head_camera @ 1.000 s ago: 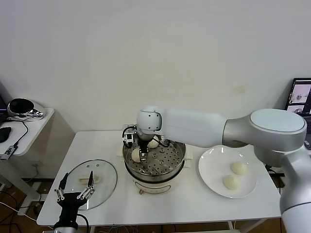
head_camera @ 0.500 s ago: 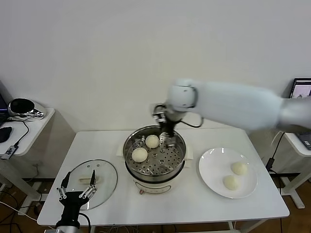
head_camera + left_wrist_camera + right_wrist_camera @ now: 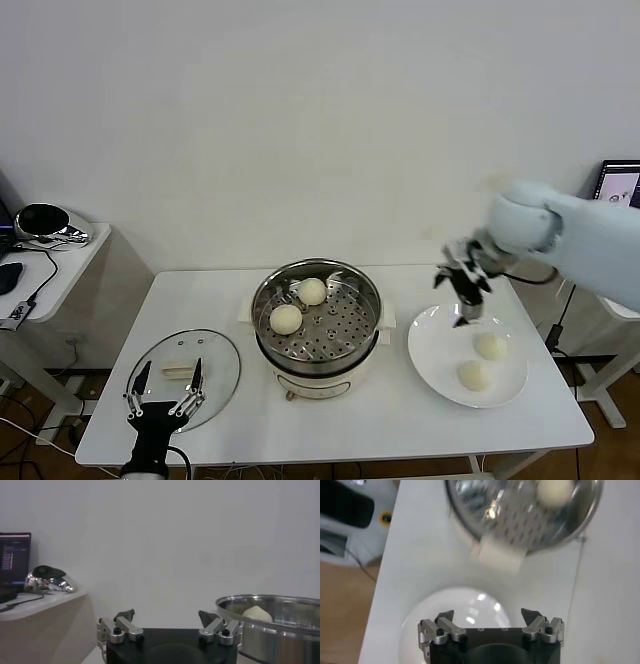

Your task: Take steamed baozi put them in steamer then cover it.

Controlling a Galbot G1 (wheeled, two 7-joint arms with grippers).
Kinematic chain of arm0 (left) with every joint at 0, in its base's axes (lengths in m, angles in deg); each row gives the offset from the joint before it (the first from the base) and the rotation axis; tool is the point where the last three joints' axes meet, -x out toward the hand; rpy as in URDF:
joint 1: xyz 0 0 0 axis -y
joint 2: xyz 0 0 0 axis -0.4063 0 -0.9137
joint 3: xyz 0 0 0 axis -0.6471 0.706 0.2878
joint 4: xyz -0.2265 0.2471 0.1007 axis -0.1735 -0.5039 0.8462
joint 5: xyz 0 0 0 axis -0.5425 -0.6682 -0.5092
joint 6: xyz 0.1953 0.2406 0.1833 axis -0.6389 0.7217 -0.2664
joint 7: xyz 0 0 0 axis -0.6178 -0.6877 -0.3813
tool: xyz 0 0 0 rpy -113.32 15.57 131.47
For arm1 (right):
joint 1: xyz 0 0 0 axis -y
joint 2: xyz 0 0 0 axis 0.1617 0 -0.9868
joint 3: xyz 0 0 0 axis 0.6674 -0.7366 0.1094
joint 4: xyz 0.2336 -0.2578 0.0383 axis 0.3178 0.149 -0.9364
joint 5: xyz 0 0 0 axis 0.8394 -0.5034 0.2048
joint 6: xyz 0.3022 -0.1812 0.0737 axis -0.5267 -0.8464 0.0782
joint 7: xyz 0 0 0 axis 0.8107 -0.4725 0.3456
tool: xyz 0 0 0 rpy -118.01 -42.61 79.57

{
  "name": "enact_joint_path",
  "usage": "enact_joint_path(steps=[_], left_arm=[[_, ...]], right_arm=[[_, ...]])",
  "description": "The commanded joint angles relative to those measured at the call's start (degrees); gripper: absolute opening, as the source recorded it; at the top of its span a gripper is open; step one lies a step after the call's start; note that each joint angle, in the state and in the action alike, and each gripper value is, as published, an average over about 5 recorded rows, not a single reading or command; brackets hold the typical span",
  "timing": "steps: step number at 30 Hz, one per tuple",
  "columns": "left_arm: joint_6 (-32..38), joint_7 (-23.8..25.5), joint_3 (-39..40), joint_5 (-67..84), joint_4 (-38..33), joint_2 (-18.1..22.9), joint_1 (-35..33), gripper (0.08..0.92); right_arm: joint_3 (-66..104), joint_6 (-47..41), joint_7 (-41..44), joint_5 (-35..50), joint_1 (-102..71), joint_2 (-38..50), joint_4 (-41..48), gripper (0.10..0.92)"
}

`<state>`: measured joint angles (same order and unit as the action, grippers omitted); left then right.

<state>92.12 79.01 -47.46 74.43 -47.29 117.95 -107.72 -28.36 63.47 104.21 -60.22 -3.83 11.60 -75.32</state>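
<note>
The steamer (image 3: 317, 318) sits at the centre of the head view on the white surface (image 3: 330, 420), uncovered; two steamed baozi lie on its perforated tray toward the upper left, one (image 3: 313, 291) at the back and one (image 3: 286, 318) just in front of it, close together; two more baozi (image 3: 491, 346) (image 3: 473, 375) rest on the white plate (image 3: 430, 350) in the right part of the frame, near each other. The right pincer (image 3: 467, 296) hangs above the plate's upper edge, right of the steamer, its fingers spread wide and carrying nothing; the right wrist view shows the same wide, empty gap over the plate. The left pincer (image 3: 164, 397) waits at the lower left, over the near rim of the glass lid (image 3: 185, 377) lying flat on the surface, fingers likewise spread wide and empty.
</note>
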Motion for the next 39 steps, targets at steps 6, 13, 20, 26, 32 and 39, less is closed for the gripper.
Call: enact_joint_path(steps=[6,13,20,26,32,39], left_arm=[[-0.1,-0.1,0.2,-0.7,-0.1,0.4,-0.4,0.823],[0.0,-0.2,-0.2,-0.6,0.0,0.5,-0.6,0.823],[0.0,-0.2,-0.6,-0.5,0.1,0.6,-0.6,0.823],[0.0,-0.2,-0.7,-0.5,0.4,0.8,-0.5,0.823],[0.0,-0.3,-0.8,-0.5,0.6,0.9,-0.3,0.823],[0.0,-0.3,-0.8,-0.5,0.6,1.0,-0.3,0.823]], right_arm=[[20.9,7.0,-0.7,-16.1,-32.2,11.2,-0.5,0.823],[27.4,7.3,-3.6,-19.1,-41.7,7.1,3.7,0.823],[30.8,7.2,-5.2,-21.0,-46.0,3.1,9.5,0.823],[32.0,7.4,-6.3,-21.4,-46.7,-0.2,13.6,0.823],[32.2,6.7,-6.7,-20.6,-46.7,-1.8,14.4,0.795],[31.5,6.5,-5.6,-19.7,-44.7,-1.2,13.8,0.662]])
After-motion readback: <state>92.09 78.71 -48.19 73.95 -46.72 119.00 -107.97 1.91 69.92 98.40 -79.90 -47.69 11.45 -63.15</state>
